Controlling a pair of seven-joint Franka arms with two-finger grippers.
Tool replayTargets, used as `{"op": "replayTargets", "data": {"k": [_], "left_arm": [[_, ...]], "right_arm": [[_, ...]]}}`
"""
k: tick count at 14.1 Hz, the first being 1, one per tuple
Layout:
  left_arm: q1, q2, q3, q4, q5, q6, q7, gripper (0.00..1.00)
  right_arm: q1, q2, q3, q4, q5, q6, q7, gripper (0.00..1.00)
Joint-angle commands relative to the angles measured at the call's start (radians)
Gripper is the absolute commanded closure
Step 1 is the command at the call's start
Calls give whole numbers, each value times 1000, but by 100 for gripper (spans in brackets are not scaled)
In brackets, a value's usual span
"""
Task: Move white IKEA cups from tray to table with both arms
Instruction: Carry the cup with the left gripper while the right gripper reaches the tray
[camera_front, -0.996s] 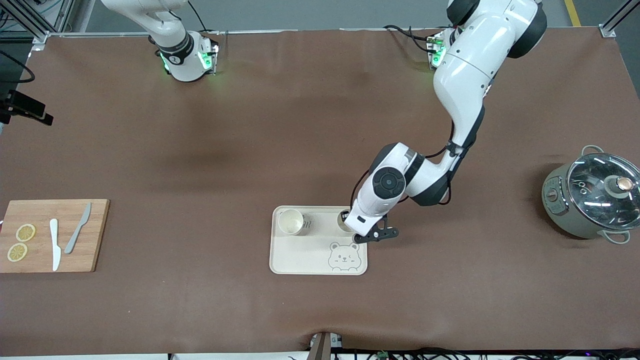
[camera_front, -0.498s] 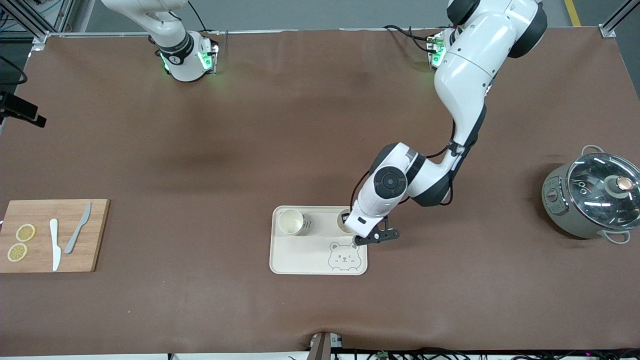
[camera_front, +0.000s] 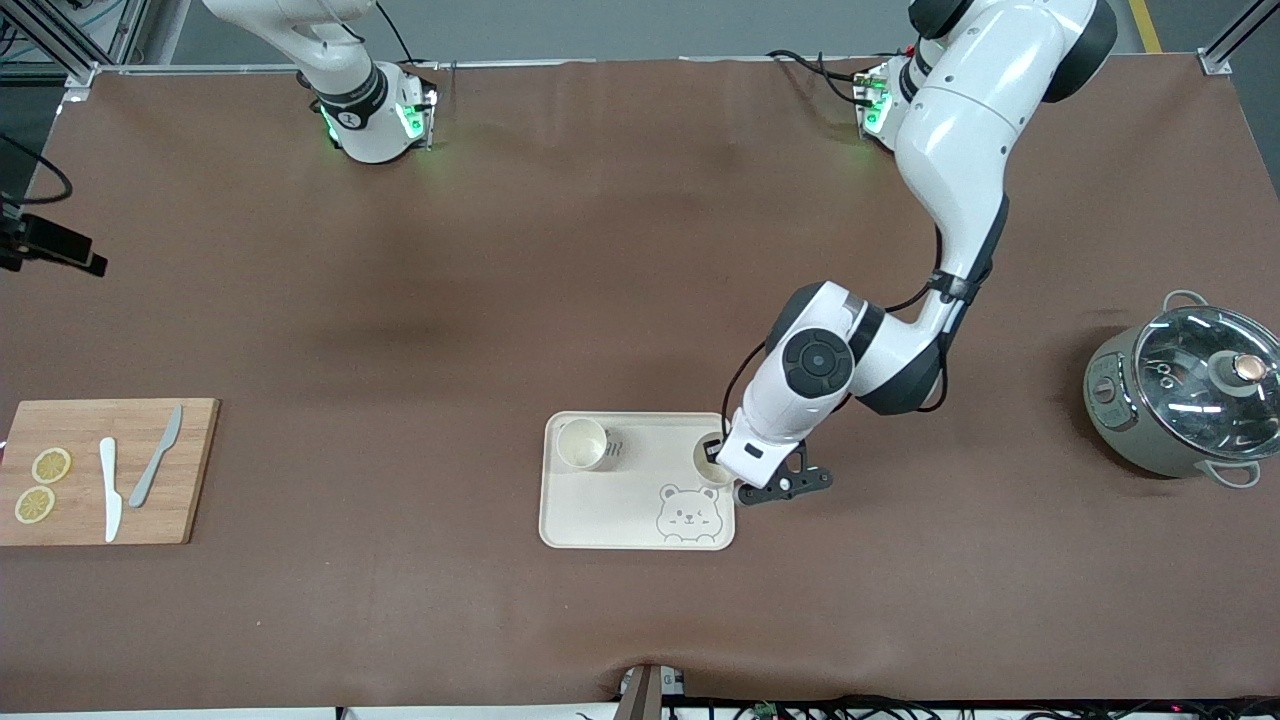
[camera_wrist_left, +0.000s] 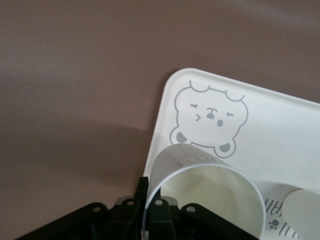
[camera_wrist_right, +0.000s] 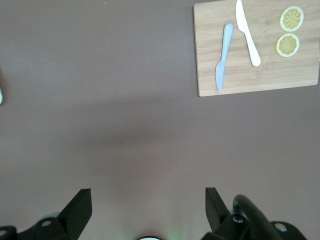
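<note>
Left gripper (camera_front: 722, 462) now has one cup (camera_front: 708, 462) clamped and shifted toward the tray (camera_front: 600, 510) edge, heading for table (camera_front: 600, 300); second cup (camera_front: 581, 443) stays on tray; I see right gripper (camera_wrist_right: 145, 210) waiting wide open, empty.

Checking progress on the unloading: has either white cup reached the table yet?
No. One white cup stands on the tray, and the left gripper holds the other cup over the tray's edge.
</note>
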Motion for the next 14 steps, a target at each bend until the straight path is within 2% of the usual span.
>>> {"op": "replayTargets", "data": {"k": [1, 5, 9, 14], "left_arm": [[32, -54, -1, -14, 28, -47, -9, 100], [118, -141, -7, -35, 21, -163, 11, 100], [238, -243, -14, -175, 13, -174, 19, 100], [327, -244, -12, -268, 16, -174, 31, 100]], "right_arm": [[-22, 91, 10, 40, 0, 36, -6, 0], [-11, 143, 10, 28, 28, 108, 11, 0], [26, 201, 13, 13, 115, 186, 137, 0], [162, 250, 14, -37, 123, 325, 368, 0]]}}
